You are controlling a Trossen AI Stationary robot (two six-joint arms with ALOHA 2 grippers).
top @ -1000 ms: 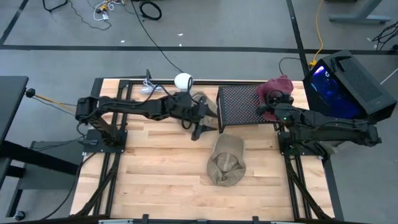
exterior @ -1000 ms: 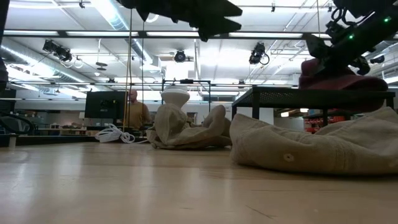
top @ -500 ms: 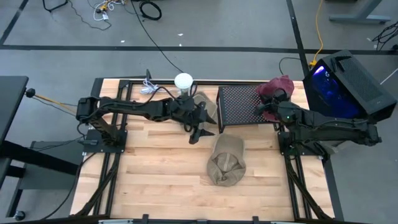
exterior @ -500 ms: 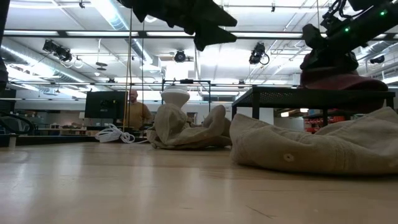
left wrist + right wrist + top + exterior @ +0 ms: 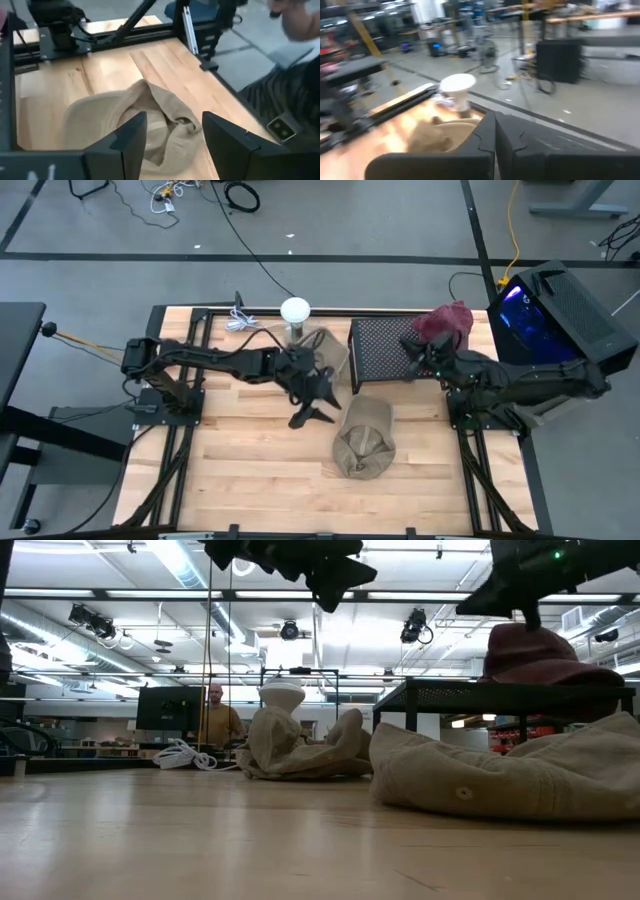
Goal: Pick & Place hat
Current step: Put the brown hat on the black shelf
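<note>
A beige hat (image 5: 365, 438) lies crumpled on the table near its middle, also in the low view (image 5: 500, 775) and the left wrist view (image 5: 125, 125). My left gripper (image 5: 313, 415) hangs open well above the table, just left of this hat (image 5: 172, 127). A maroon hat (image 5: 447, 320) rests on the right end of a dark mesh rack (image 5: 380, 350), seen in the low view (image 5: 540, 655). My right gripper (image 5: 412, 352) is shut over the rack, left of the maroon hat and clear of it (image 5: 495, 135).
A second beige hat (image 5: 325, 350) lies heaped against a white stand (image 5: 295, 310) at the far edge, left of the rack. A white cable coil (image 5: 240, 323) sits far left. Bare wood stretches along the near side. A person (image 5: 215, 720) stands beyond the table.
My left gripper has swung from beside the rack toward the near edge and now hangs next to the beige hat. My right gripper has drawn off the maroon hat, rising and moving toward the table's left over the rack; the maroon hat stays on the rack.
</note>
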